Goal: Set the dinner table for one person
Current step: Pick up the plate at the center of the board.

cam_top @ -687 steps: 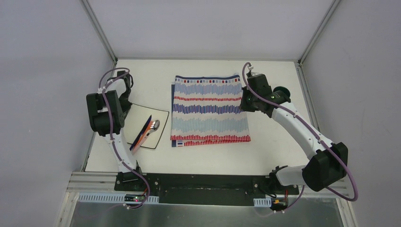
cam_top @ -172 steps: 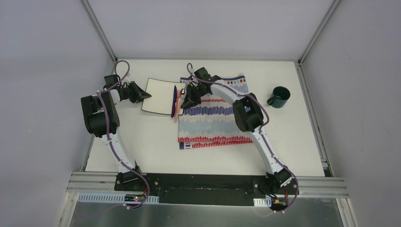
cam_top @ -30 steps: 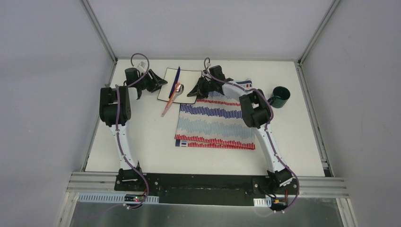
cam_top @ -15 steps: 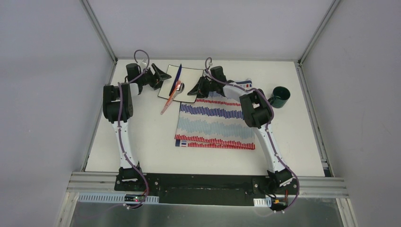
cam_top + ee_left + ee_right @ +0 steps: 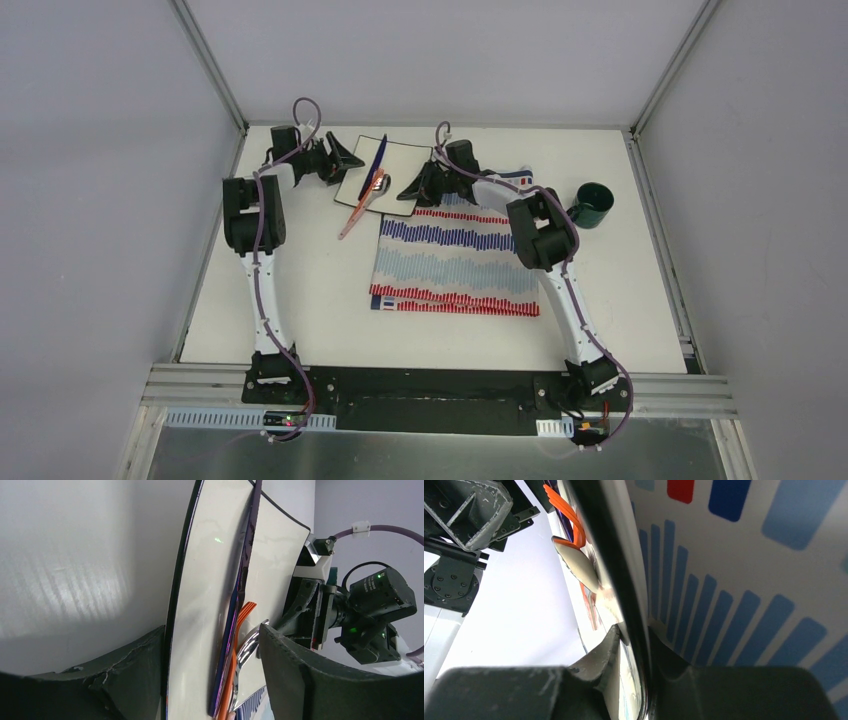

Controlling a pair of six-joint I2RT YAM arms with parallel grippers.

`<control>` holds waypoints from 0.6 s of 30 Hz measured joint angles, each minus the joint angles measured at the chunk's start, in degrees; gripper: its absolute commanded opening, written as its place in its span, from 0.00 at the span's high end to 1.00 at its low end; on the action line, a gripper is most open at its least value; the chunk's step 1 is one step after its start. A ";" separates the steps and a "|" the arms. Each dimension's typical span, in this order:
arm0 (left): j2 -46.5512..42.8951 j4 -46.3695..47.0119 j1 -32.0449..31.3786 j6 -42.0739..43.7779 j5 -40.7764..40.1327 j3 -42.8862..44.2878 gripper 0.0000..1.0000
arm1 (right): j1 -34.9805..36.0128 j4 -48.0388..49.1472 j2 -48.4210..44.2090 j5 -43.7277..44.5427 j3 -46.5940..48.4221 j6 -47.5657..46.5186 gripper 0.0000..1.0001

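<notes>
While the right gripper [image 5: 414, 188] clamps the square plate [image 5: 396, 159] by its right rim at the dinner table's [image 5: 300, 290] far middle, the left gripper [image 5: 351, 160] stands released at the left rim, with the striped placemat [image 5: 455, 255] just nearward and right.

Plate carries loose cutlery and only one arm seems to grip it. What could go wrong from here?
1. Only the right tool pinches the rim of the plate; the left tool stands open, so the plate may tip or slip when moved.
2. The orange utensil overhangs the plate's near edge and could slide off with the spoon.
3. The gripped edge lies over the striped cloth, which may bunch if dragged.
</notes>
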 measured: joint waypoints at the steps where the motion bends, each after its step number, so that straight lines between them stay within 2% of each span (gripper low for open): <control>1: 0.33 -0.42 -0.15 0.46 0.09 0.59 0.33 | -0.04 0.02 0.00 0.07 0.00 0.17 1.00; 9: 2.01 -0.90 -1.88 2.56 0.15 3.98 0.36 | -0.90 0.07 0.02 0.22 0.00 0.63 1.00; 15: 3.26 -0.11 -2.23 2.82 0.17 4.92 0.62 | -1.46 0.22 0.02 -0.24 -0.11 0.55 1.00; 18: 3.98 0.90 -2.23 3.02 0.24 5.05 0.58 | -1.51 -0.31 0.02 -2.03 -0.33 -0.02 1.00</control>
